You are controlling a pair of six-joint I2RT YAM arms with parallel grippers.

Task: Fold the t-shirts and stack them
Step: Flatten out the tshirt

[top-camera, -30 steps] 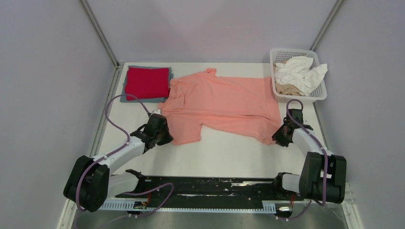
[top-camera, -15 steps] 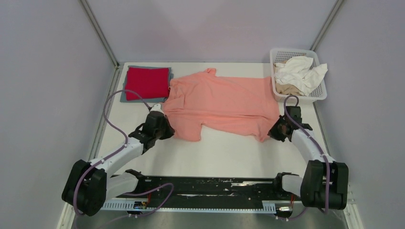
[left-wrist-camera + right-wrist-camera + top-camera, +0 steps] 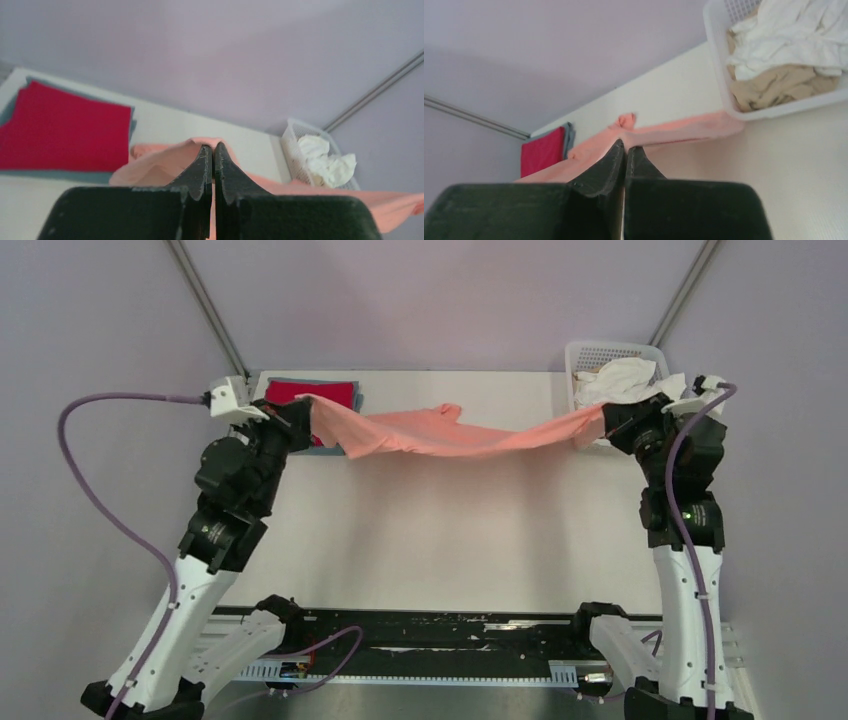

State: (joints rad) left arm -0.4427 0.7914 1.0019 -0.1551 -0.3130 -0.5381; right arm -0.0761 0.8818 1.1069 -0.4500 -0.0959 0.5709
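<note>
Both pairs of jaws are pressed together on the salmon-pink t-shirt (image 3: 450, 432). The left gripper (image 3: 300, 415) pinches one end of it and the right gripper (image 3: 612, 425) pinches the other. In each wrist view the dark, tapered fingers meet with only a thin seam between them and pink cloth beyond the tips.

The shirt is thin, soft knit, drawn into a long sagging band above the matte white table (image 3: 450, 540). One small lump of cloth pokes up near its middle. I cannot tell whether its lowest fold touches the tabletop.

At the far left corner, a red t-shirt (image 3: 338, 393) lies folded into a flat, crisp rectangle. It rests on a folded grey-blue t-shirt (image 3: 50, 175) whose edges show around it. At the far right corner, a white plastic lattice basket (image 3: 590, 348) holds a crumpled white t-shirt (image 3: 625, 375) over a rumpled beige t-shirt (image 3: 774, 87).

Each arm stands tall from its base with the upper links steep and the wrist bent inward. The left arm leans towards the folded pile, its purple cable looping wide to the left. The right arm is nearly upright just beside the basket.
</note>
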